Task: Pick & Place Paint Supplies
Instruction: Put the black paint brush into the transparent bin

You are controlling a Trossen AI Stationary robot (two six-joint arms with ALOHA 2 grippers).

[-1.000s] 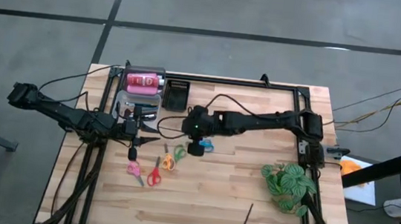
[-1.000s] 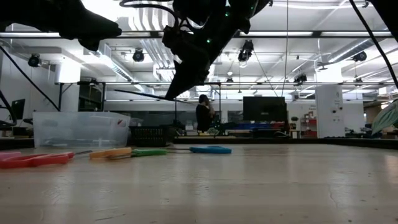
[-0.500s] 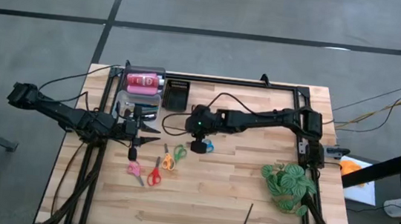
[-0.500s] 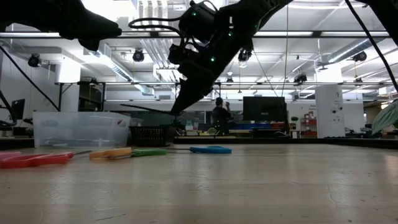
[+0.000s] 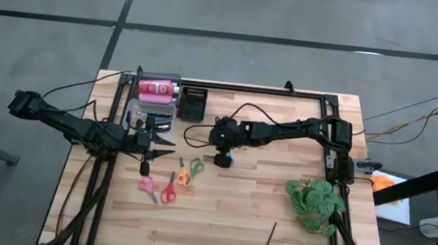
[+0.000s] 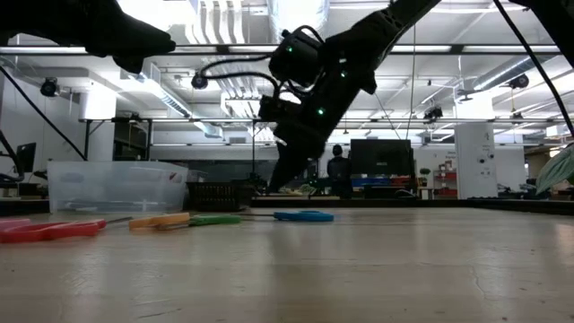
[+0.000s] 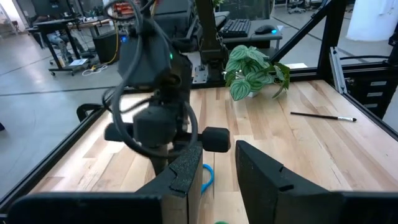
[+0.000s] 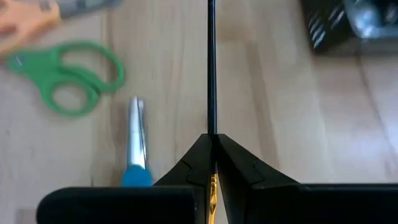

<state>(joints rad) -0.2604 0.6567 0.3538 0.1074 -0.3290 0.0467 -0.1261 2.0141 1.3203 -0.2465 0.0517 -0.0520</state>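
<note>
Pinching a thin black brush (image 8: pixel 211 68), your right hand (image 8: pixel 212 163) hangs clenched above the worktop (image 5: pixel 226 213) for carrying, while your part-open left hand (image 7: pixel 214 171) waits beside the clear tub (image 5: pixel 140 115).

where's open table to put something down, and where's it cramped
Free: the bare wood between the scissors cluster and the plant, down to the lone brush near the front edge. Crowded: the back-left corner, where the clear tub, black tray and left gripper bunch together, and mid-table around the right gripper, shut on a thin brush.
</note>
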